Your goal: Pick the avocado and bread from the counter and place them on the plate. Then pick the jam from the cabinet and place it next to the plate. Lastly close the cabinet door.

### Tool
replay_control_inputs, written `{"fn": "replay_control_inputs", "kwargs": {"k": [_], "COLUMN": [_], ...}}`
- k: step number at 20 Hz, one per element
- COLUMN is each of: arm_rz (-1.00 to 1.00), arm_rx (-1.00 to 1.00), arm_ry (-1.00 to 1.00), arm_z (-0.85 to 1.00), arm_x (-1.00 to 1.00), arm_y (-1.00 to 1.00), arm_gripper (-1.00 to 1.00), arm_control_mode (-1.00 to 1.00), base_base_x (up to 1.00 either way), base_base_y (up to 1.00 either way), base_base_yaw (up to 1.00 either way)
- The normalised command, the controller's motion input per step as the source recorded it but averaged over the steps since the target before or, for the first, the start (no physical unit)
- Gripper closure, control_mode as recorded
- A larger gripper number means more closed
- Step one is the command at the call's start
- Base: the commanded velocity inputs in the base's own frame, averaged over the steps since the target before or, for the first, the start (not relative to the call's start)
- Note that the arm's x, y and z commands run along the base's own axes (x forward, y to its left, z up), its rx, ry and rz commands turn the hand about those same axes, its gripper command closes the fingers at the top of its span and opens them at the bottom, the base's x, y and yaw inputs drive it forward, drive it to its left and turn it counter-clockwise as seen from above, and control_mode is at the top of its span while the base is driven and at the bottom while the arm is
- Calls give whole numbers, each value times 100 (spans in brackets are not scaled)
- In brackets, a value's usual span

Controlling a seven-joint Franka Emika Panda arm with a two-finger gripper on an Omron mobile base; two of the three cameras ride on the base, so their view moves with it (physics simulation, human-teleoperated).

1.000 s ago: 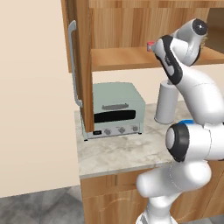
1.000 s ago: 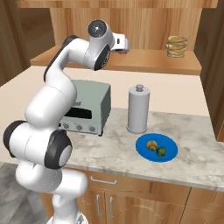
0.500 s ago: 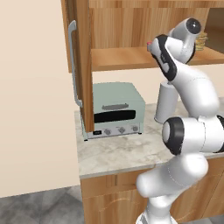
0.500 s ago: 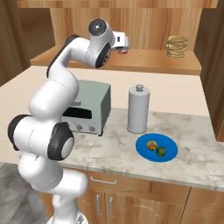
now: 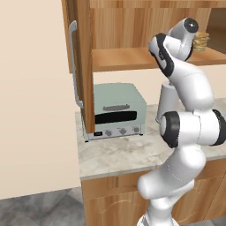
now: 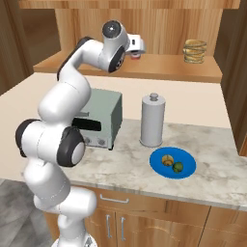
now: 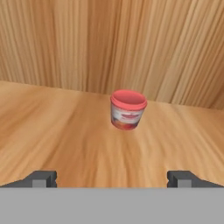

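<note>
Nearest the base: light grey-beige marbled stone counter, with the flat round bright blue plate on it. Small dark green avocado and small golden-tan bread lump both sit on the plate, touching or nearly so. So the first part looks done.

Just behind the plate: tall steel canister, upright. Left of it: pale green toaster oven.

Above: warm brown wood-grain wall cabinet, its door swung open, edge-on in the left base view. Stack of tan discs at the right end of the shelf.

Two-finger gripper is up at shelf level, jaws spread wide, nothing between them. Tiny squat red jam jar stands upright on the shelf, straight ahead of the gripper and slightly right of centre, clearly apart from the fingertips, cabinet back wall behind it. Jar axis is vertical, so the jaws would close across its sides.

Likely step: reaching in for the jam. Next move needs a straight push forward, small shift right.
</note>
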Motion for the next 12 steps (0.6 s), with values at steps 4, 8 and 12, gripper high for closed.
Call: {"fn": "replay_control_inputs", "kwargs": {"k": [4, 8, 12], "arm_rz": [2, 3, 2], "arm_rx": [0, 0, 0], "arm_ry": [8, 4, 0], "arm_z": [0, 0, -1], "arm_x": [23, 23, 20], "arm_y": [-9, -8, -6], "arm_gripper": [-100, -100, -100], "arm_control_mode": [-100, -100, -100], "base_base_x": [0, 0, 0], "base_base_y": [0, 0, 0], "base_base_yaw": [0, 0, 0]}}
